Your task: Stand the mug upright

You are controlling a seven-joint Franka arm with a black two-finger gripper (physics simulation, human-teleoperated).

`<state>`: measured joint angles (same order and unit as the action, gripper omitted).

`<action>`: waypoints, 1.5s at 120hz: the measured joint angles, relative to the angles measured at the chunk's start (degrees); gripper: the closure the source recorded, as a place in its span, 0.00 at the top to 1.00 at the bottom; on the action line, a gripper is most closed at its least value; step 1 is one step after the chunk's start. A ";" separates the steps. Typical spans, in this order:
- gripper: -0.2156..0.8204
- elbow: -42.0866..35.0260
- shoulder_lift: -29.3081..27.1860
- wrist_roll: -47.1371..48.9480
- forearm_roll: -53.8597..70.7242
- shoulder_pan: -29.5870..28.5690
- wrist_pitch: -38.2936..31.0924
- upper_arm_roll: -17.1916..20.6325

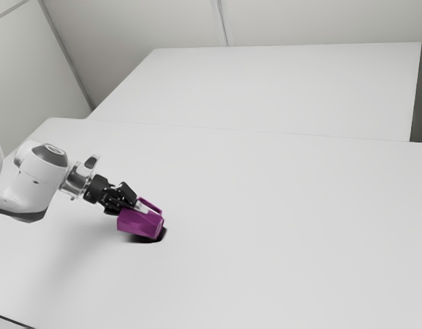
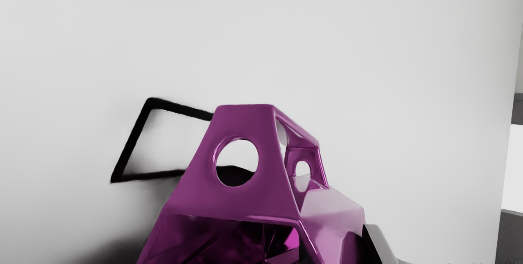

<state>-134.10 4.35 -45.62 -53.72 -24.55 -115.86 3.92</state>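
The gripper (image 1: 140, 207) reaches down to the purple mug (image 1: 140, 223) and is shut on it, near the mug's upper side beside the handle. The mug is tilted on its side, with its handle (image 1: 151, 205) up. In the wrist view the mug (image 2: 233, 204) has its open mouth toward my hand and round holes in the angular handle. There one finger of the gripper (image 2: 341, 251) stands against the outside of the mug's wall; the other is mostly hidden by the mug.
The white table (image 1: 286, 226) spreads out around the mug. A dark shadow lies under the mug, and the handle's shadow falls beside it in the wrist view. Behind is another raised white surface (image 1: 266, 89), with pale walls beyond.
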 joint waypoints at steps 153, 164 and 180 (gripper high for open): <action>0.05 -9.43 -20.73 39.13 56.11 23.05 -15.11 3.98; 0.05 -10.47 -20.36 42.08 56.91 23.06 -17.95 3.99; 0.04 -10.67 -18.72 45.73 57.45 23.07 -20.38 3.99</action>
<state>-144.77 -14.37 0.11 3.73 -1.49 -136.24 7.91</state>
